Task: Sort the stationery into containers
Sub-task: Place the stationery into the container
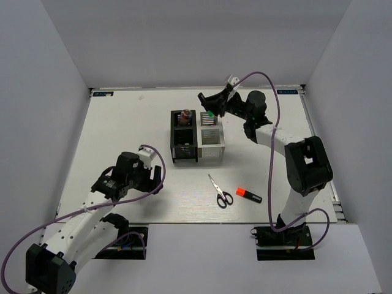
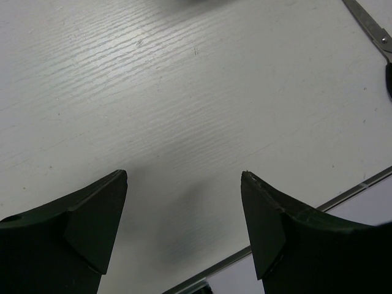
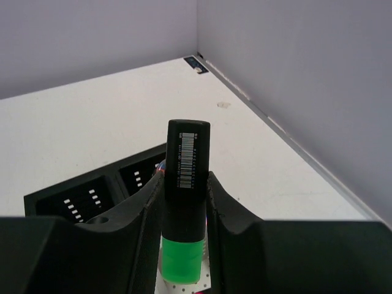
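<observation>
1. Top view: right gripper point(image 1: 212, 105) at far side, clenched on green marker point(image 1: 210, 114), over far compartment of white organiser point(image 1: 210, 142). Black organiser point(image 1: 184, 146) touching it on left, small items in its far compartment, too small to name. Scissors point(image 1: 220, 191) and orange marker point(image 1: 248, 195) flat on table point(image 1: 122, 122), near right, just beside each other. Left gripper point(image 1: 153, 182) low at near left, well apart from both.
2. Left wrist view: jaws released, wide apart, nothing between, bare table below. Scissors blade at far right corner.
3. Right wrist view: marker upright between fingers, green end down, barcode end up. Black organiser behind, on left.
</observation>
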